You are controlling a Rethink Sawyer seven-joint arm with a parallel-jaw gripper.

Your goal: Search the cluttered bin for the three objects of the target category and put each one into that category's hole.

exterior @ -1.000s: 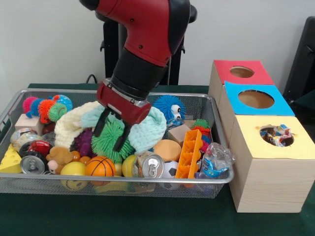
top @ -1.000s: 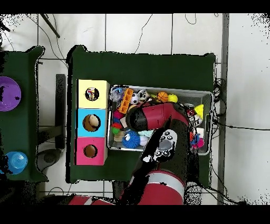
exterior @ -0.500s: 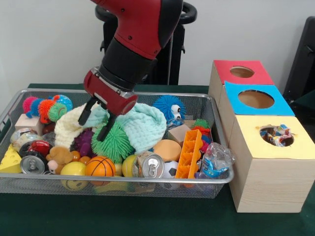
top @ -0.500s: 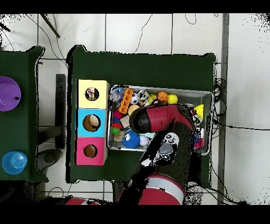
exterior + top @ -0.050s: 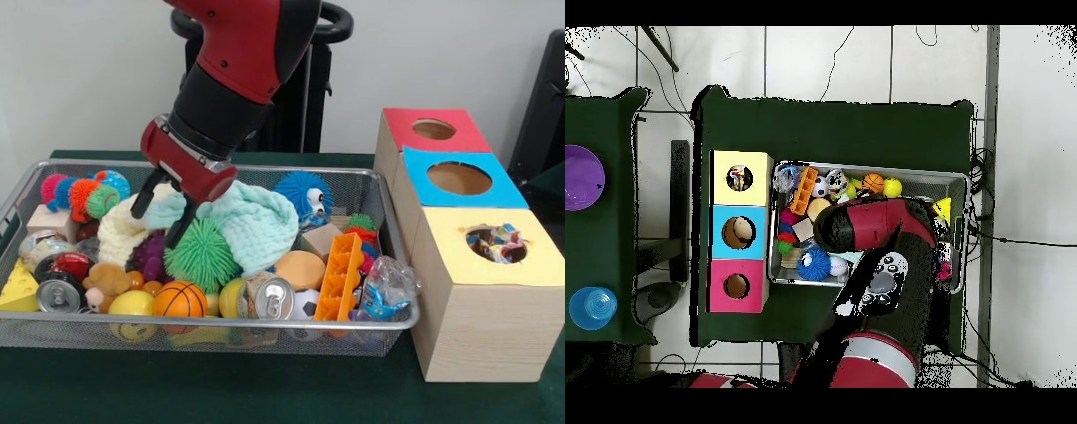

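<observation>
Right now I see my hand [image 5: 161, 210] spread open, empty, fingers pointing toward seven o'clock, above the knitted cloth beside the round green spiky ball [image 5: 202, 255], which has no long axis.

Front and overhead cameras share the bin [image 5: 212, 340].

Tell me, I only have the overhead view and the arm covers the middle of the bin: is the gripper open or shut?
Observer: Open. The front view shows the gripper with its fingers spread, gripping nothing.
Operator: What is under it?
Observer: A mint knitted cloth; the fingertips are at its edge, next to a cream knitted cloth.
Operator: Anything else close by?
Observer: A green spiky ball lies right beside one fingertip.
</observation>
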